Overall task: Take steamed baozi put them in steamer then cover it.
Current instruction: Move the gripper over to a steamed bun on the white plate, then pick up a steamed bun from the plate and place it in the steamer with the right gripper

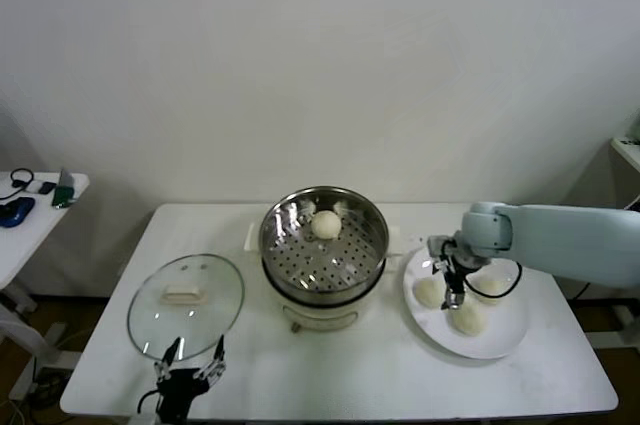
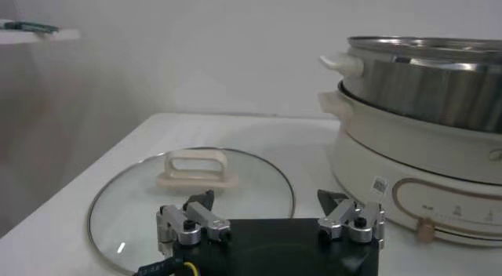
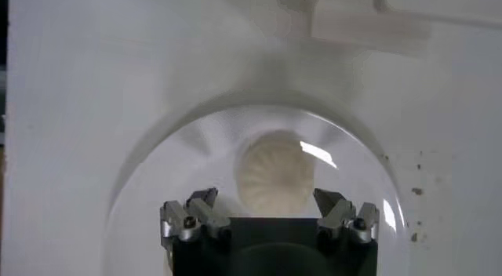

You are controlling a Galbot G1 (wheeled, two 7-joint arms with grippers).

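Baozi (image 3: 276, 172) beneath spread right jaws

White table (image 1: 330, 380) fills lower frame. On it: glass cover (image 1: 186, 305) lower left, steamer (image 1: 323, 254) on cream cooker base at centre, white plate (image 1: 500, 337) lower right.

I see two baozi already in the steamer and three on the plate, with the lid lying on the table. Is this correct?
Not quite. The head view shows only one baozi in the steamer. The plate does hold three, and the lid lies on the table.
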